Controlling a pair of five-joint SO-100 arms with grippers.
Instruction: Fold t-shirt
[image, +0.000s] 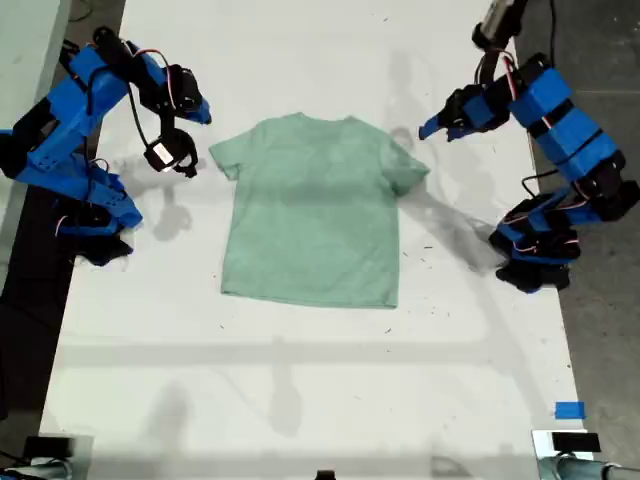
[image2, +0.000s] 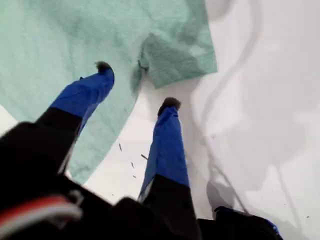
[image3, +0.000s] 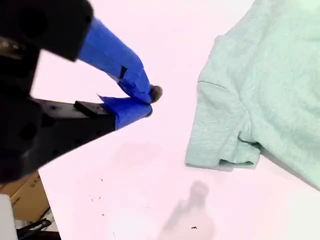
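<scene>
The pale mint-green t-shirt (image: 315, 210) lies flat and spread out on the white table (image: 300, 380), collar toward the far edge. My first gripper (image: 428, 130) hovers by the sleeve on the exterior view's right. In the first wrist view the first gripper (image2: 137, 84) is open, its fingertips (image2: 170, 103) over the t-shirt (image2: 60, 30) at the sleeve and armpit, holding nothing. My second gripper (image: 203, 114) is beside the sleeve on the exterior view's left. The second gripper (image3: 150, 101) is shut and empty, clear of the t-shirt (image3: 270, 75).
Both arm bases stand at the table's side edges in the exterior view. A blue tape patch (image: 568, 410) marks the near corner on the exterior view's right. Small dark specks dot the table beside the shirt.
</scene>
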